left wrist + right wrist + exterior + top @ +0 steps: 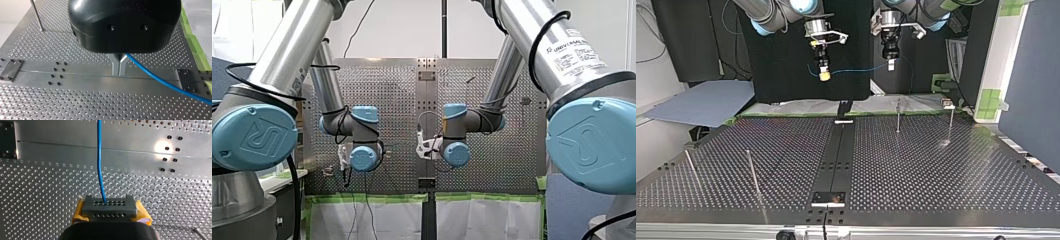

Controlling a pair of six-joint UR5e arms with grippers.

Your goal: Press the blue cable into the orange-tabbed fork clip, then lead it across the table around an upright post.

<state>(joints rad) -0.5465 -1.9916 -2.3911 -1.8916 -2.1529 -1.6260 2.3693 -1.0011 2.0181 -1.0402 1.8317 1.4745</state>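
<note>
Both grippers hang high above the perforated table (936, 170) with the blue cable (856, 70) strung between them. In the top view my right gripper (824, 75), with yellow pads, is at the left and my left gripper (891, 64) at the right. In the left wrist view the metal fingers (119, 66) are shut, and the blue cable (160, 80) runs out from between them to one side. In the right wrist view the yellow-padded gripper (110, 207) is shut on the blue cable (99, 165), which leads straight ahead. I cannot make out an orange-tabbed clip for certain.
Thin upright posts stand on the table: two at the top view's far right (898, 116) (951, 122) and two at its near left (752, 172) (691, 167). A dark centre strip (838, 155) runs across the table. A small fixture (947, 104) sits by the far right post.
</note>
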